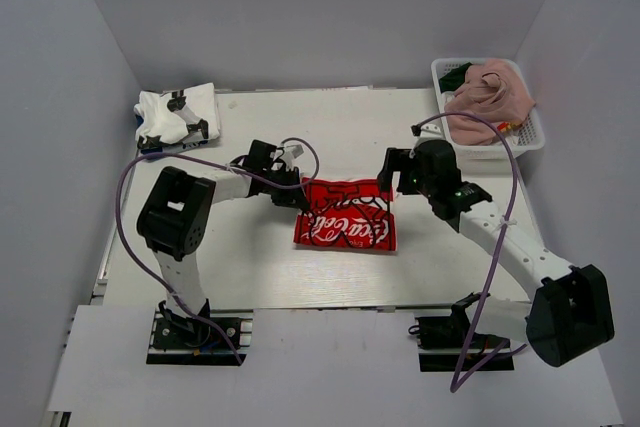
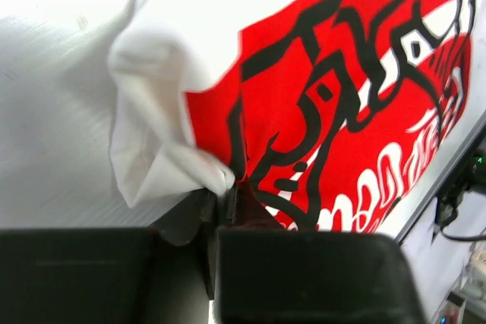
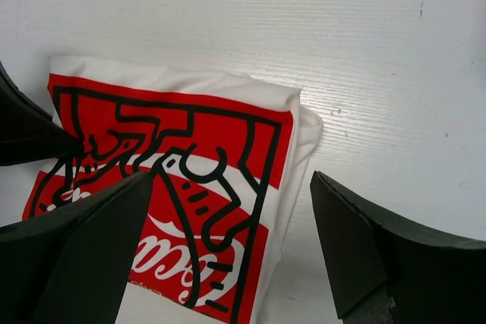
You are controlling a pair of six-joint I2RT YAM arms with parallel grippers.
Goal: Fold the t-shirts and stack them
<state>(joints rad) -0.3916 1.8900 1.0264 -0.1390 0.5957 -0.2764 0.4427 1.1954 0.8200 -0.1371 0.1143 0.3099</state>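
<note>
My left hand [image 2: 222, 196] pinches the limp Coca-Cola t-shirt [image 2: 342, 111] by its edge, right hand [image 3: 230, 187] spread over a corner, probably the surest hold.

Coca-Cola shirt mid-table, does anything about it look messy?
Yes. Where the left gripper pinches the edge of the Coca-Cola shirt, white cloth bunches out in a crumpled lump instead of lying flat. A white flap also pokes past the corner below the open right gripper.

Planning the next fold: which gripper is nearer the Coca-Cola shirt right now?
Left. The left gripper is shut on the Coca-Cola shirt at its left edge, pinching the cloth. The right gripper hangs open over the shirt's far right corner.
</note>
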